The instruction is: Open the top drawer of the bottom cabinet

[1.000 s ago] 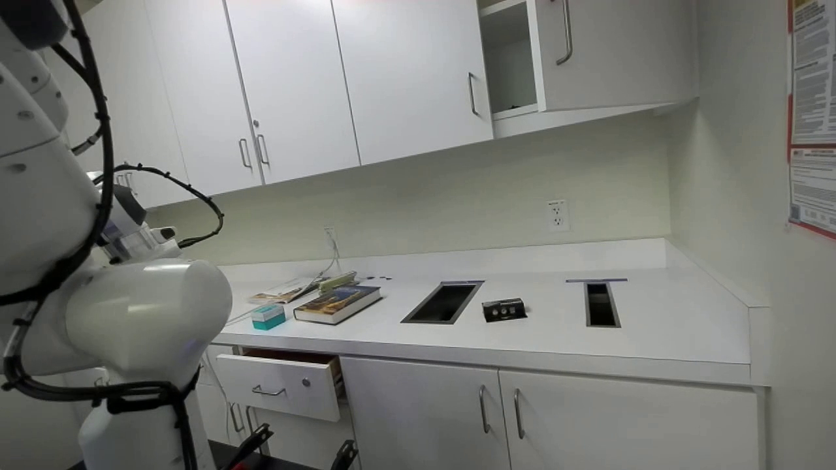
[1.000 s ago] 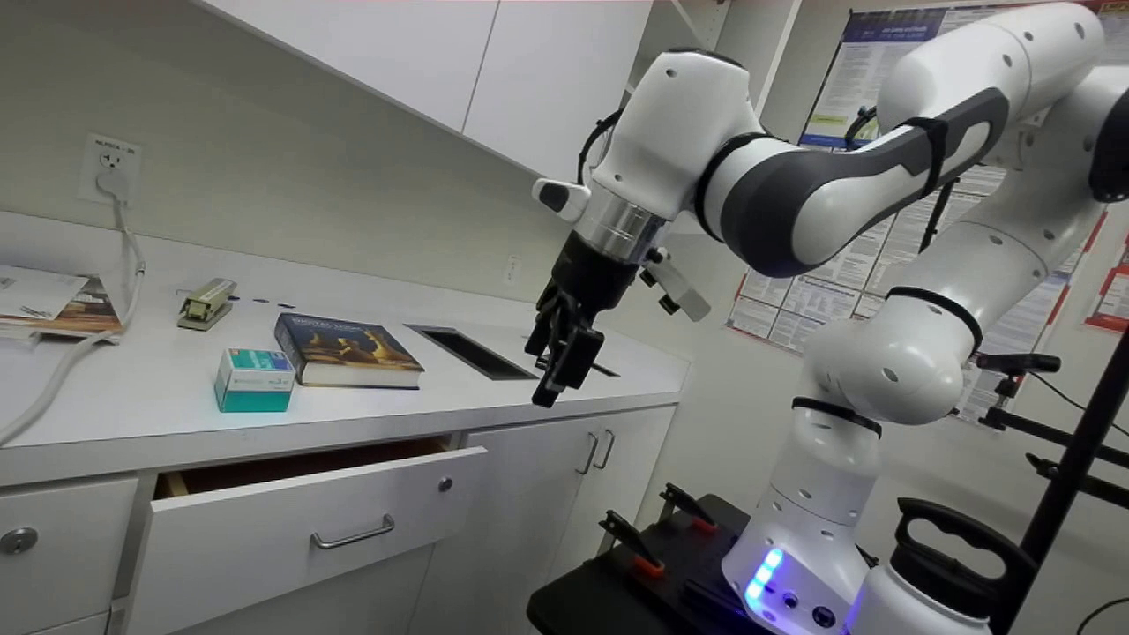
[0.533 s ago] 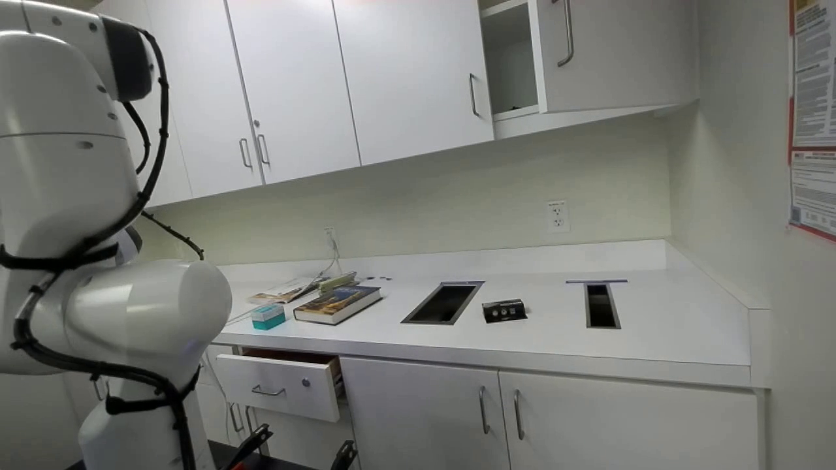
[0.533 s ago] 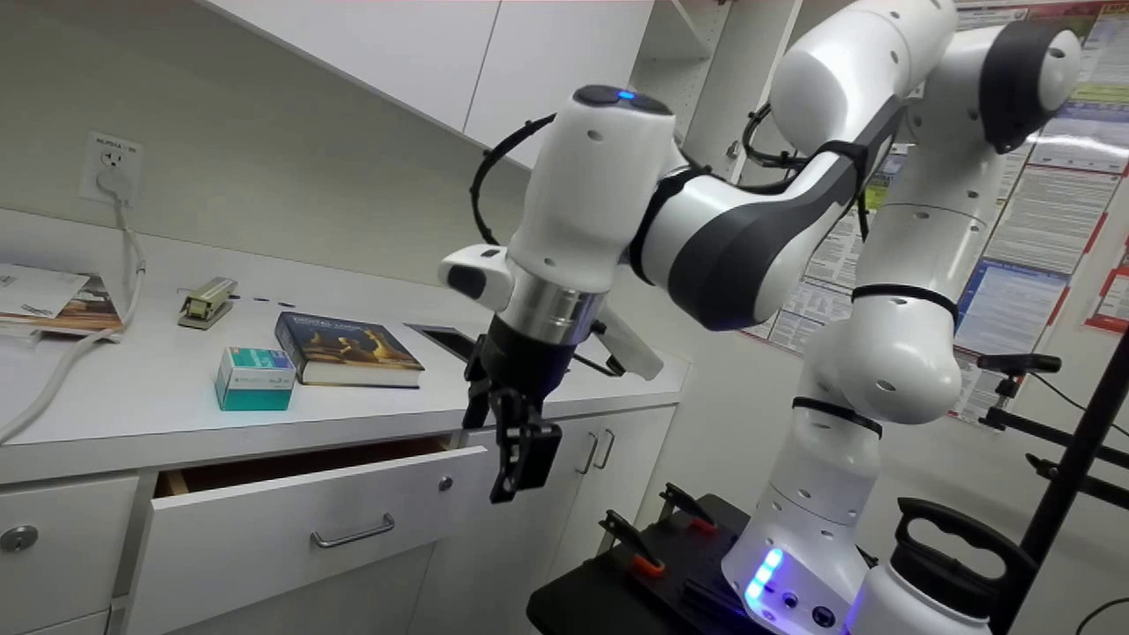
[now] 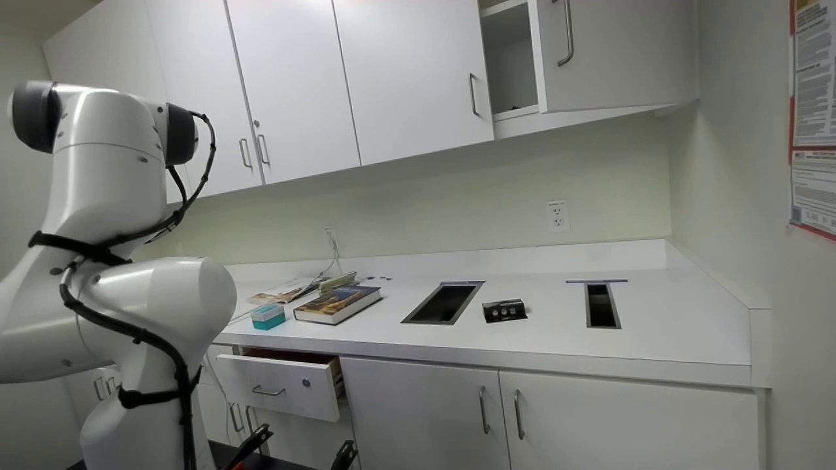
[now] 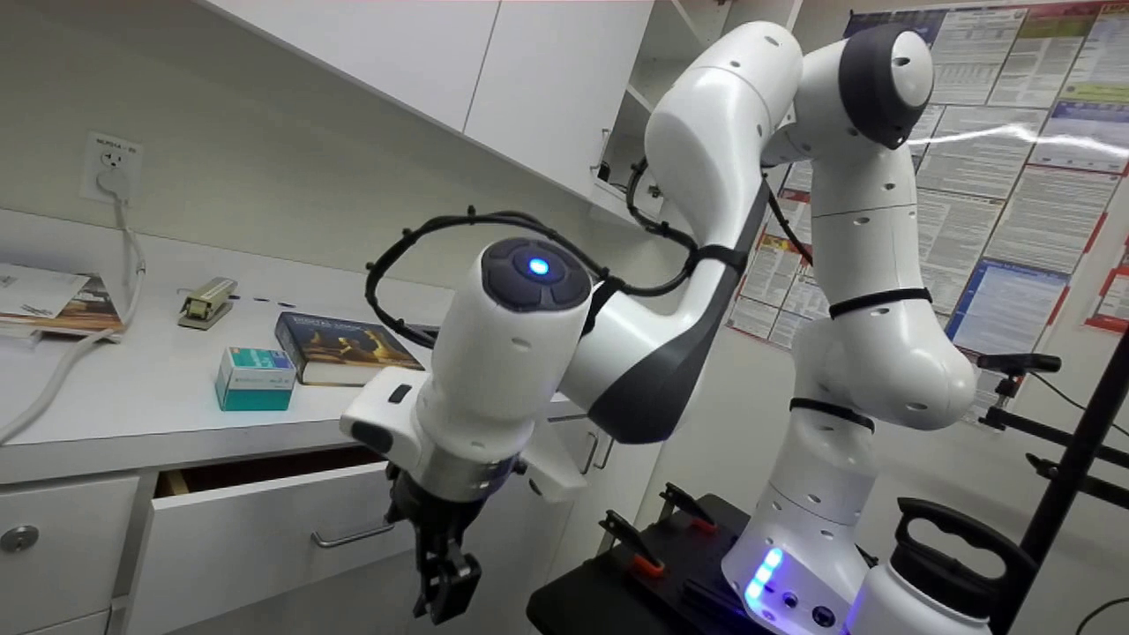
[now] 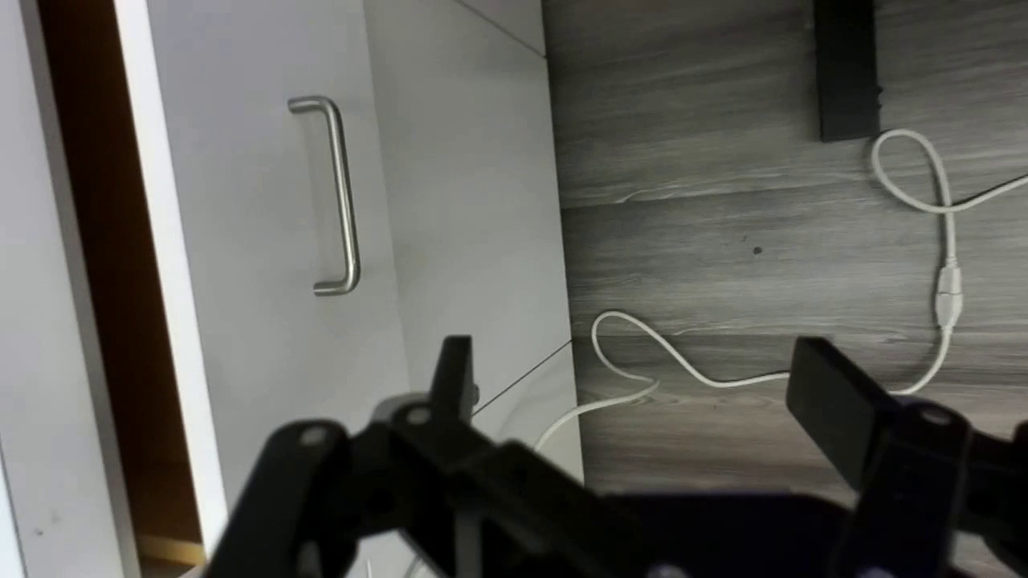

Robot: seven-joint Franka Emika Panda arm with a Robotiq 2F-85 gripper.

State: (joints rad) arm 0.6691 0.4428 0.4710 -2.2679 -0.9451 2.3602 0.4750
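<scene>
Wrist view: nearest the lens, the black fingers [image 7: 839, 409] stand spread wide, and a white cable [image 7: 727, 384] on the grey wood-grain floor [image 7: 683, 265] shows between them. Up and to the left of them is the top drawer [image 7: 249, 241], part-way out, a dark brown strip of its inside visible behind the flat white front. Its silver bar handle [image 7: 344, 193] is apart from the fingers.

In an exterior view the white arm [image 6: 714, 150] bends down in front of the drawer, the fingers to the right of the handle and lower. In both exterior views the drawer juts from the bottom cabinet [image 5: 627, 418], under the white tabletop [image 5: 686, 333]. On that, a teal-and-white box [image 6: 256, 379] sits just beside a thick book [image 6: 340, 348], and farther along a small black object [image 5: 504, 311] sits between two dark rectangular openings [image 5: 445, 303]. Beyond, a wall outlet [image 6: 111, 157] holds a white plug [image 6: 112, 183]; higher up hang white wall cupboards [image 5: 411, 72], one standing open.
</scene>
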